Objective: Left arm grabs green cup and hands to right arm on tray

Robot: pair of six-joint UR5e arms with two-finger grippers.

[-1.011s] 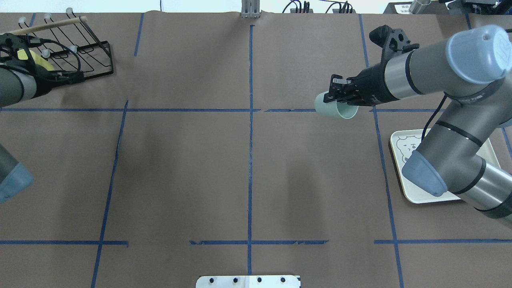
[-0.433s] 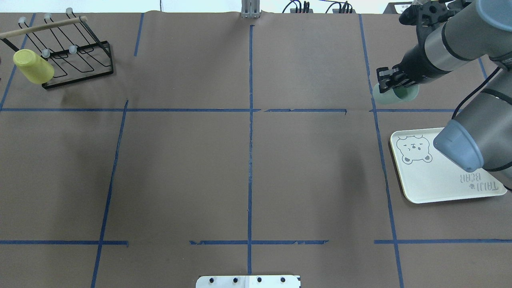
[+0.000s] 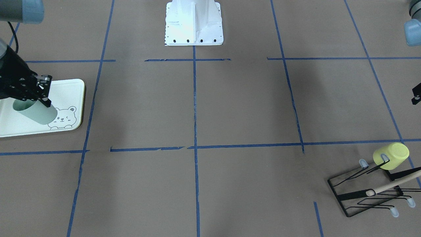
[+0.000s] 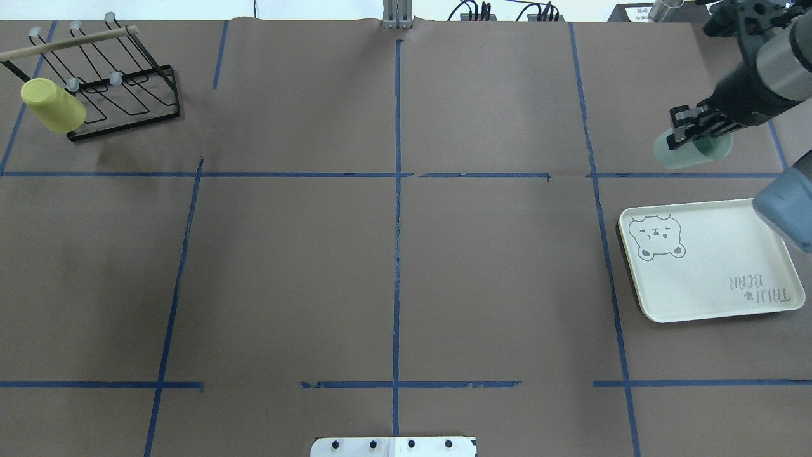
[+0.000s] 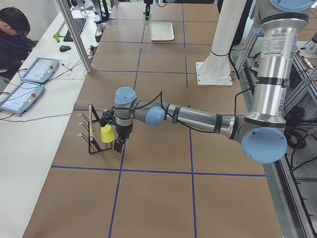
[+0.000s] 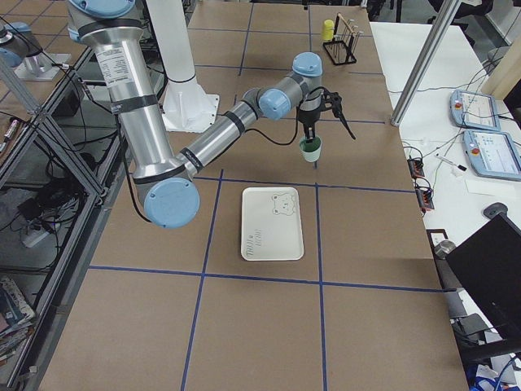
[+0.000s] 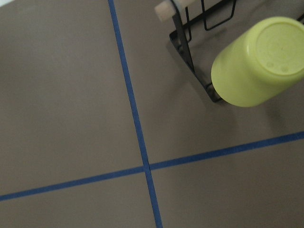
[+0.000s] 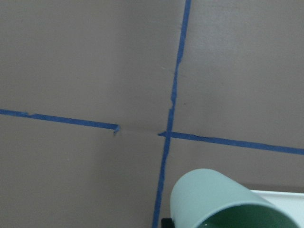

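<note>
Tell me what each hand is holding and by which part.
The right hand holds the green cup by its wall near the open rim. The left hand holds nothing.

We see bright, even light from above, only faint soft-edged shadows on the table (image 4: 495, 254) beside the tray (image 4: 704, 266), whose pale face nearly washes out, and the cup (image 8: 209, 194) by the tray slightly blurred in the right wrist view.

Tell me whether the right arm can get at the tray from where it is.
Probably yes. The right gripper holds the green cup just beyond the far edge of the tray. The tray is bare, and nothing stands between them.
</note>
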